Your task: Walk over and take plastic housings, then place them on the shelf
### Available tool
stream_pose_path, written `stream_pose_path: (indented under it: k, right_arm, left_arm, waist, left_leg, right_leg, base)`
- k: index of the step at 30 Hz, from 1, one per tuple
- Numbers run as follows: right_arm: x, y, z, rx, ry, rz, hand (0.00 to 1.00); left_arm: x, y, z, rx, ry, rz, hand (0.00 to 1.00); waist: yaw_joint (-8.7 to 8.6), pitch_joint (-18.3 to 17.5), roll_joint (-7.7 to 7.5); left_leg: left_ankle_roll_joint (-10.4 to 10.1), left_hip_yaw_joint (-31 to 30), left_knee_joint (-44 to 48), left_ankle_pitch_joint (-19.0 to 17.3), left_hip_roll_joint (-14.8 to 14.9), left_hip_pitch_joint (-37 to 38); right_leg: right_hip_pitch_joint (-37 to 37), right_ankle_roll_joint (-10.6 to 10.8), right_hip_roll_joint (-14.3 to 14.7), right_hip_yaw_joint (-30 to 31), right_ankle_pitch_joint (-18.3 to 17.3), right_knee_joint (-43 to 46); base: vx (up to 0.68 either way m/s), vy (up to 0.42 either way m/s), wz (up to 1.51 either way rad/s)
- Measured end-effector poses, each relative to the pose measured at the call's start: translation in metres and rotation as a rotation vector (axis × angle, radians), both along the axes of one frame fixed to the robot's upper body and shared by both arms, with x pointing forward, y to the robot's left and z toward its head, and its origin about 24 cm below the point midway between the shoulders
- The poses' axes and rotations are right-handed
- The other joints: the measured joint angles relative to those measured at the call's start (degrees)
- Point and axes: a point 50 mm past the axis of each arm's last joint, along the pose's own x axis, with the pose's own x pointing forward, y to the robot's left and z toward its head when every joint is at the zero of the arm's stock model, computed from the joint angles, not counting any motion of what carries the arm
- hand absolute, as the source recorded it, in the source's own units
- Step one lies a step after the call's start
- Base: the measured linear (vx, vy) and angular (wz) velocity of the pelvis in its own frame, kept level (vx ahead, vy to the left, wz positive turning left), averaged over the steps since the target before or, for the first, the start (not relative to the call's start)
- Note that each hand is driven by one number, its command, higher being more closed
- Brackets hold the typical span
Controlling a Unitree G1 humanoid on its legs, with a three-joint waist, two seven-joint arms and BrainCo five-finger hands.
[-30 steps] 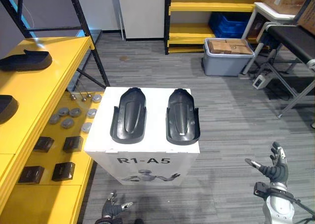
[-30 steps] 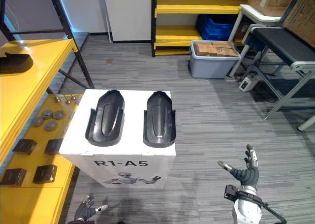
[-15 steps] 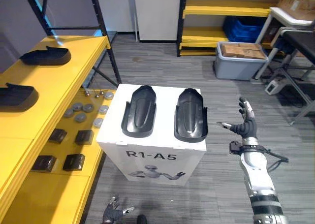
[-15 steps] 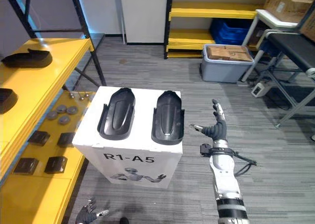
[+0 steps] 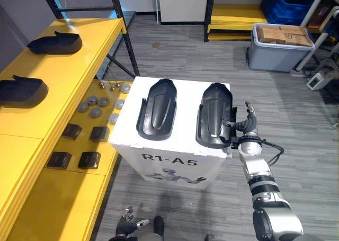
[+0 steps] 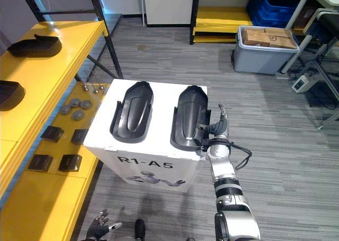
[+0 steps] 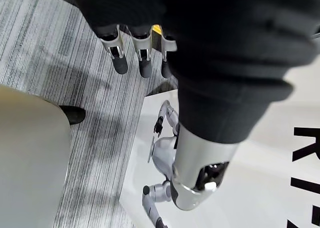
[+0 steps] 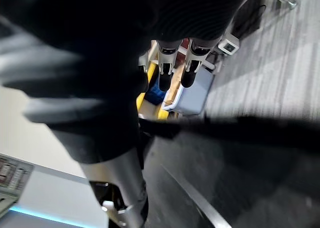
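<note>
Black plastic is what matters in the left eye view. The right housing (image 5: 213, 114) and the left housing (image 5: 157, 107) lie side by side on top of the white box (image 5: 175, 164), neither lifted. The right hand (image 5: 246, 128) was low and far off a second ago and well apart from the box half a second ago. Now it sits just beside the right housing's outer rim, its fingers straight and spread, gripping nothing. The whole scene has also shifted upward, so the robot has tilted its view down. The left hand (image 5: 128, 229) stays low by the foot of the box. Shelved housings (image 5: 55, 42) rest on the yellow shelf (image 5: 79, 66) at the left.

The right eye view shows the right hand (image 6: 216, 131) with its thumb seemingly touching that rim.

In the left wrist view, the left hand's fingers (image 7: 119, 62) hang straight and empty beside the box's printed side.

In the right wrist view, the fingers (image 8: 166, 77) reach out uncurled over a dark blurred edge, probably the housing's rim.

The approach looks finished, and closing on the right housing is the step in hand.
</note>
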Motion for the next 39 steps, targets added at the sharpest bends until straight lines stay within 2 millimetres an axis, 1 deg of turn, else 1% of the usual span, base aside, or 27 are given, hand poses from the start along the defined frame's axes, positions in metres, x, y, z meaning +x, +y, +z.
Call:
stream_pose_path:
  k: [3,5,6,10,15,16,19,24,29,33,34,35,37,39]
  right_arm:
    - [0.004,0.006,-0.003,0.023,0.034,0.003,0.00]
    - [0.006,0.006,-0.004,0.034,0.047,0.000,0.00]
    - [0.008,0.006,-0.005,0.038,0.061,0.003,1.00]
    - [0.015,0.004,-0.003,0.052,0.086,-0.003,1.00]
    - [0.017,-0.010,-0.001,0.038,0.109,-0.037,1.00]
    - [0.017,-0.010,-0.001,0.041,0.109,-0.035,1.00]
    - [0.016,-0.012,-0.003,0.051,0.121,-0.035,1.00]
    - [0.016,-0.007,-0.007,0.053,0.143,0.018,1.00]
    - [0.002,-0.006,-0.007,0.035,0.074,0.041,1.00]
    - [-0.016,-0.015,-0.003,0.002,0.005,0.022,1.00]
    - [-0.023,-0.018,0.000,-0.002,-0.029,0.010,1.00]
    - [-0.026,-0.018,0.003,-0.003,-0.048,0.006,1.00]
    - [-0.036,-0.018,0.014,-0.003,-0.122,-0.004,1.00]
    - [-0.040,-0.019,0.018,0.001,-0.159,-0.013,1.00]
  left_arm:
    - [0.002,-0.003,0.000,-0.010,-0.007,0.005,0.00]
    - [0.003,-0.003,0.000,-0.009,-0.007,0.006,0.00]
    - [0.003,-0.003,0.000,-0.009,-0.007,0.010,0.00]
    - [0.005,-0.005,0.000,-0.017,-0.009,0.008,0.00]
    - [0.007,-0.007,-0.001,-0.015,-0.002,0.007,0.00]
    - [0.006,-0.006,-0.001,-0.019,0.001,0.016,0.00]
    - [0.006,-0.005,-0.002,-0.018,0.006,0.020,0.00]
    - [0.006,-0.005,-0.002,-0.019,0.004,0.021,0.00]
    - [0.008,-0.003,-0.001,-0.017,-0.004,0.022,0.00]
    - [0.010,-0.001,0.003,-0.022,-0.025,0.044,0.00]
    - [0.013,0.002,0.006,-0.025,-0.049,0.063,0.00]
    - [0.014,0.004,0.008,-0.026,-0.062,0.076,0.00]
    - [0.019,0.014,0.017,-0.016,-0.118,0.121,0.00]
    - [0.022,0.018,0.022,-0.008,-0.148,0.136,0.00]
  waist:
    - [-0.03,0.5,0.00]
    - [-0.03,0.6,-0.03]
    - [-0.08,0.7,-0.08]
    - [-0.26,1.4,-0.06]
    - [-0.41,1.7,-0.22]
    - [-0.72,1.7,-0.27]
    - [-0.83,1.8,-0.35]
    - [-0.84,1.9,-0.55]
    - [-0.77,2.2,-1.01]
    - [-1.24,2.2,-1.01]
    - [-1.39,2.2,-1.02]
    - [-1.50,2.2,-1.03]
    - [-2.30,2.1,-1.02]
    - [-2.50,2.1,-1.01]
  left_leg:
    - [0.0,-0.3,-0.1,0.0,0.0,-0.3]
    - [0.0,-0.3,-0.1,0.0,0.0,-0.4]
    - [0.0,-0.4,-0.1,0.0,0.0,-0.4]
    - [-0.2,-0.8,-0.1,0.2,0.0,-0.4]
    - [-0.2,-0.7,-0.1,0.2,0.0,-0.4]
    - [-0.2,-0.7,-0.1,0.2,0.0,-0.3]
    - [-0.3,-0.4,-0.1,0.2,0.1,0.0]
    - [-0.3,-0.2,-0.2,0.2,0.2,0.5]
    - [-0.3,0.0,-0.2,0.2,0.0,0.6]
    - [-0.3,0.6,-0.1,0.1,-0.4,0.6]
    - [-0.3,0.5,-0.1,0.2,-0.4,0.6]
    - [-0.3,0.5,-0.1,0.2,-0.3,0.6]
    - [-0.2,0.5,-0.1,0.2,-0.3,1.0]
    - [-0.2,0.5,-0.1,0.2,-0.3,1.5]
  right_leg:
    - [-0.1,0.1,0.0,-0.3,0.1,-0.1]
    - [-0.1,0.1,0.0,-0.4,0.1,-0.2]
    - [0.0,0.1,0.0,-0.5,0.1,-0.2]
    - [0.2,0.1,0.0,-1.0,0.1,-0.3]
    - [0.3,0.1,0.0,-1.0,0.1,-0.3]
    - [0.3,0.1,0.0,-1.0,0.1,-0.3]
    - [0.6,0.1,0.0,-0.9,0.1,-0.4]
    - [1.1,0.2,0.0,-0.9,0.1,-0.5]
    - [1.1,0.5,-0.2,-0.1,0.5,-0.8]
    - [1.2,0.8,-0.5,0.4,1.1,-1.5]
    - [1.2,0.9,-0.5,0.4,1.2,-1.6]
    - [1.2,0.9,-0.5,0.3,1.2,-1.6]
    - [1.7,0.9,-0.5,0.3,1.2,-1.6]
    - [2.1,0.9,-0.5,0.3,1.2,-1.7]
  base:
    - [-0.01,0.001,0.06]
    - [0.00,0.000,0.00]
    - [-0.01,0.000,0.03]
    - [-0.02,-0.002,0.05]
    - [0.00,0.000,0.00]
    - [0.00,0.000,0.00]
    - [0.00,-0.003,-0.01]
    - [-0.03,0.000,0.00]
    - [-0.01,0.008,-0.03]
    - [-0.01,0.023,-0.08]
    - [0.00,0.000,0.00]
    - [0.00,0.000,0.00]
    - [0.00,0.000,0.00]
    - [0.00,0.000,0.00]
